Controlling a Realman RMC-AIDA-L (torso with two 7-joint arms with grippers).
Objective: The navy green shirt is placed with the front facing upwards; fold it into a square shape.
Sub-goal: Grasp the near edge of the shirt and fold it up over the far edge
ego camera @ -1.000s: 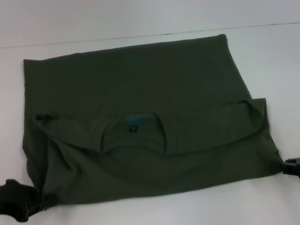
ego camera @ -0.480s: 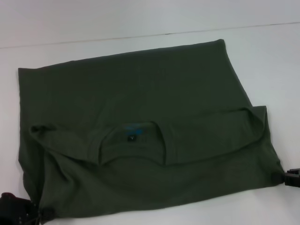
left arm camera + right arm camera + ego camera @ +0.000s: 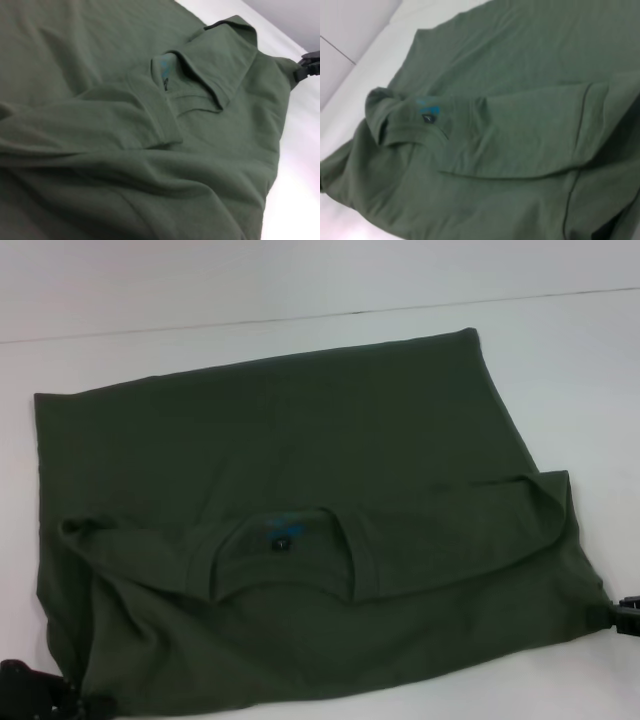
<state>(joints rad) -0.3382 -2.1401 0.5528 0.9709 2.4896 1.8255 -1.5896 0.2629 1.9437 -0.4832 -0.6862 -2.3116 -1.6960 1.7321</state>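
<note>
white table [image 3: 560, 350] | on it: navy green shirt [image 3: 300, 440], spread flat

White tabletop [image 3: 560, 360]: plain, matte, unmarked surface filling most of the head view. Bare areas show along the far side, down the right side, in a narrow strip at the left, and along the near edge at the right. Its far edge reads as a thin dark line [image 3: 300, 317] running from left to right, rising slightly toward the right.

Pale grey backdrop [image 3: 300, 275]: flat, featureless band beyond that line, spanning the full width of the far side.

Both wrist views show further patches of the same white surface at the scene's margins.
</note>
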